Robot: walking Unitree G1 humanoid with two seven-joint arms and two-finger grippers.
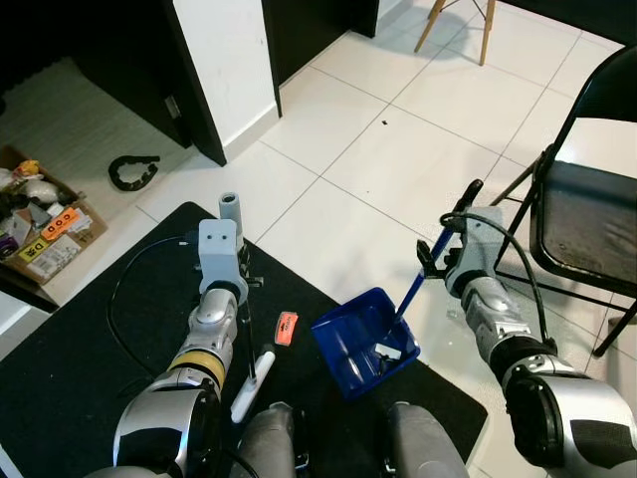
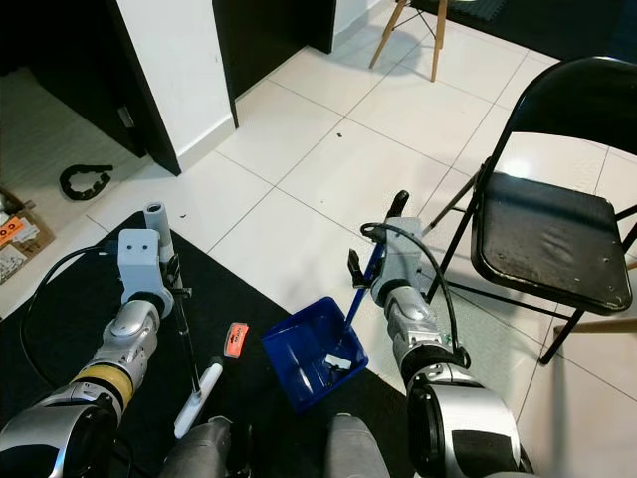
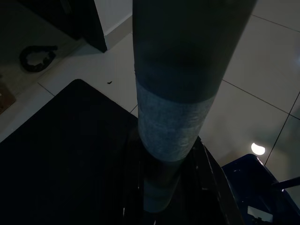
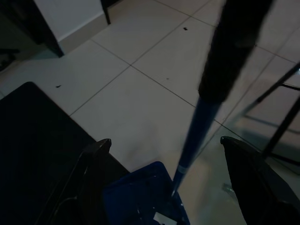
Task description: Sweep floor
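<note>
Dustpan (image 1: 363, 349) scraps; wrist view perhaps paper.

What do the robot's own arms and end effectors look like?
Both arms are silver with rounded shells and black joints. The left arm has a yellow band near the elbow and a boxy light grey wrist block beside the top end of the held broom handle. A black cable loops beside it. The right arm has a black cable arching over its grey wrist. The end effector fingers are black.
</note>
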